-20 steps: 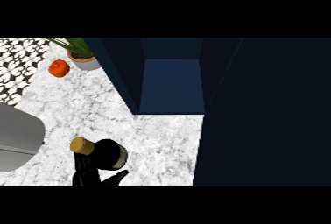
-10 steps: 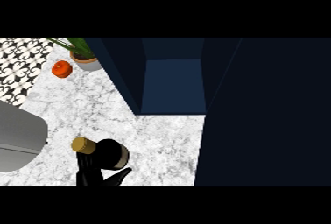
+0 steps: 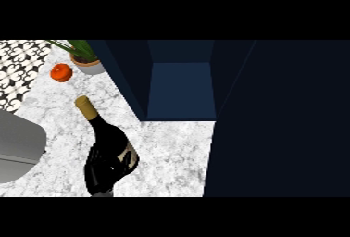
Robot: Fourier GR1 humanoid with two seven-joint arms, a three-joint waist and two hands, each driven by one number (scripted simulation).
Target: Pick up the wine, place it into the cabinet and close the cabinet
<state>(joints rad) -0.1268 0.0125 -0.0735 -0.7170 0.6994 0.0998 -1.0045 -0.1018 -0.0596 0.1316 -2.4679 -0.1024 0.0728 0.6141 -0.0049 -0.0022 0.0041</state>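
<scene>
A dark, glossy glass wine bottle (image 3: 109, 136) with a matt tan cork-like top and a pale paper-like label lies under the curled fingers of a matt black hand (image 3: 104, 169). Beneath the fingers, the white-grey marble counter (image 3: 164, 148) looks smooth and veined. Beyond the fingertips stands a matt navy cabinet (image 3: 181, 88) with flat, smooth panels.

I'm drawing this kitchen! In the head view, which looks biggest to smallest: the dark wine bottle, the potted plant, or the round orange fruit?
1. Dark wine bottle with the tan cork top: clearly largest, though held up nearer the camera.
2. Green potted plant in its grey pot, partly cut off at the top.
3. Round orange fruit: smallest.
</scene>
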